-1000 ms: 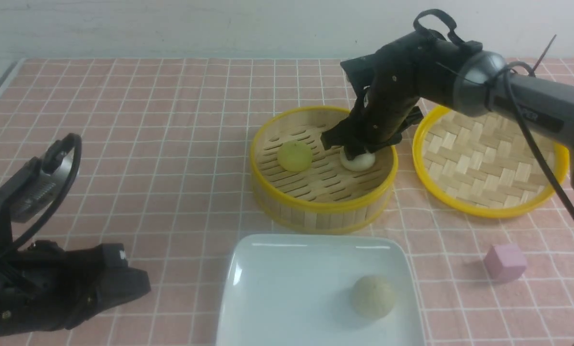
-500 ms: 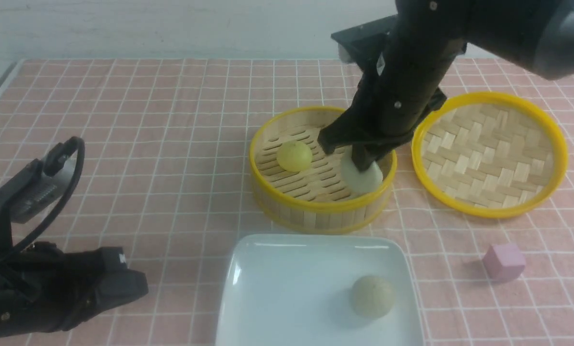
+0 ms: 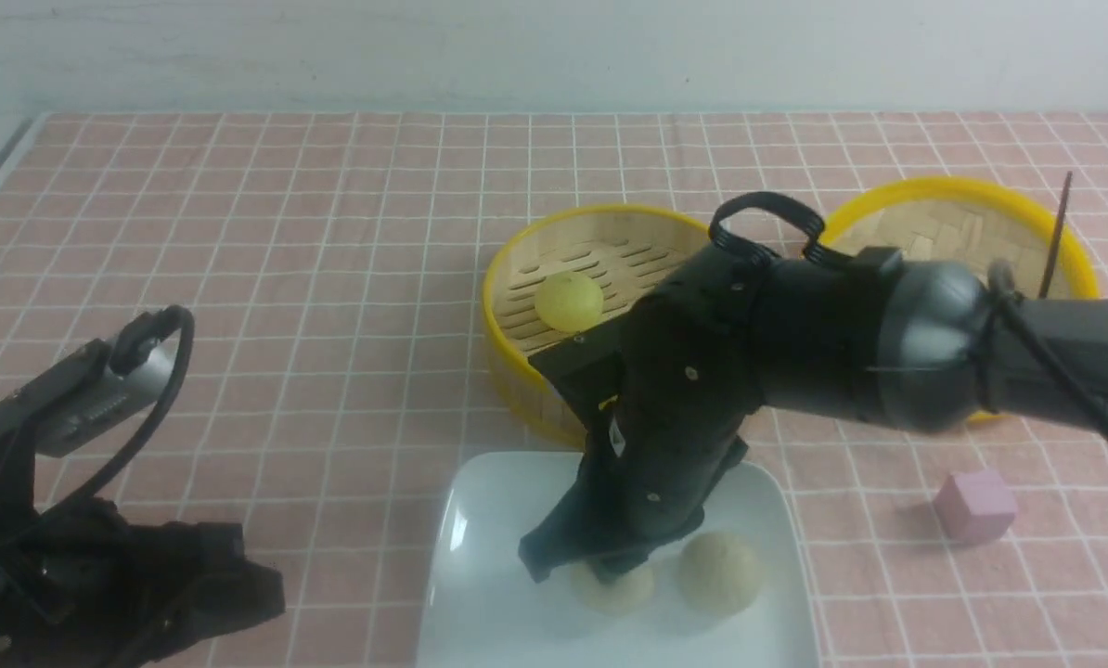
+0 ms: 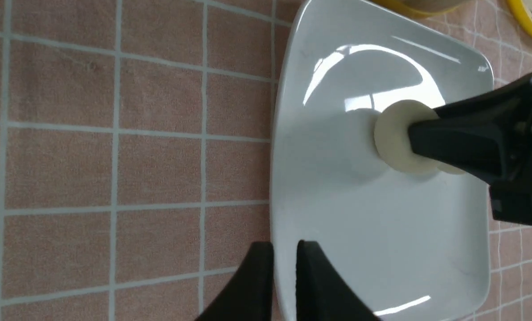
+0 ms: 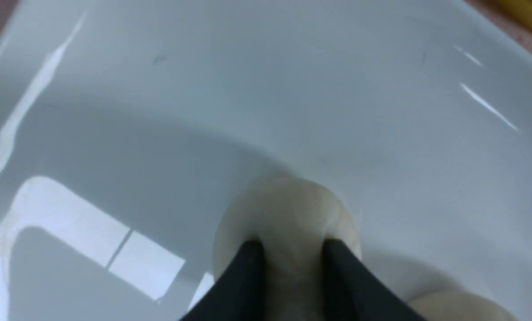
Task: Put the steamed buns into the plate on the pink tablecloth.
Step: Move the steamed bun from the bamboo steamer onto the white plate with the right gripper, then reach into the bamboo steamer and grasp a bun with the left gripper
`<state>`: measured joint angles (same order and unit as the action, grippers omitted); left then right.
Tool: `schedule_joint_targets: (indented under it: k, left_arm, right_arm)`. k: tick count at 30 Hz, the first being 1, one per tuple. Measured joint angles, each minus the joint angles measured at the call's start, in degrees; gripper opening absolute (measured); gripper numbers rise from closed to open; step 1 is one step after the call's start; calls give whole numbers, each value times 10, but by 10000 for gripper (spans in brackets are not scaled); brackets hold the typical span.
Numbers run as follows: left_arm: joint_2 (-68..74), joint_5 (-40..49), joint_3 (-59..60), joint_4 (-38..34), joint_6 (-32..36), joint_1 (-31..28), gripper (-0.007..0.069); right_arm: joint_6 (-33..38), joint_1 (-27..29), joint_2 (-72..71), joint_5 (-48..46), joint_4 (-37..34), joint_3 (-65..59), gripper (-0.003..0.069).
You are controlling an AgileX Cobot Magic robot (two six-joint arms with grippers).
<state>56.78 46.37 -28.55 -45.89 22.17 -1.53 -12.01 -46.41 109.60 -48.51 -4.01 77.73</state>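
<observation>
My right gripper [image 3: 591, 566] is opening to release an off-white steamed bun [image 3: 624, 590] on the white plate [image 3: 480, 594], which lies on the pink tablecloth [image 3: 331, 278]. In the right wrist view both fingers [image 5: 252, 254] are at that bun [image 5: 288, 205]. A beige bun [image 3: 721, 572] lies on the plate just right of it. A pale yellow bun [image 3: 568, 301] sits in the bamboo steamer [image 3: 508, 278]. My left gripper [image 4: 284, 249] is slightly open and empty, low by the plate's left edge [image 4: 292, 178]. The left wrist view also shows the off-white bun [image 4: 393, 133].
The yellow-rimmed woven lid [image 3: 962, 199] lies right of the steamer, partly hidden by my right arm. A small pink cube [image 3: 976, 504] sits on the cloth right of the plate. The cloth's left edge is at the far left.
My right gripper has lifted the off-white bun out of the steamer and brought it toward me, down onto the plate beside the beige bun. The left arm has shifted only slightly.
</observation>
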Motion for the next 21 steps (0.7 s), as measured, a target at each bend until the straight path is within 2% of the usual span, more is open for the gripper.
schedule_joint_targets:
  k: [2,7,11,16,21]
  left_arm:
    - [0,4,0,-1,0,0,115]
    - [0,4,0,0,0,0,128]
    - [0,20,-6,33,-6,0,153]
    - [3,48,-60,72,-62,0,198]
    - [54,126,-182,86,-85,0,227]
  right_arm:
    - [18,0,-4,-11,1,1,237]
    - [64,1,-51,-57,3,10,239]
    - [87,14,-127,-104,4,14,194]
    - [108,61,-233,-151,11,-5,115]
    - [120,149,-373,-170,13,-96,9]
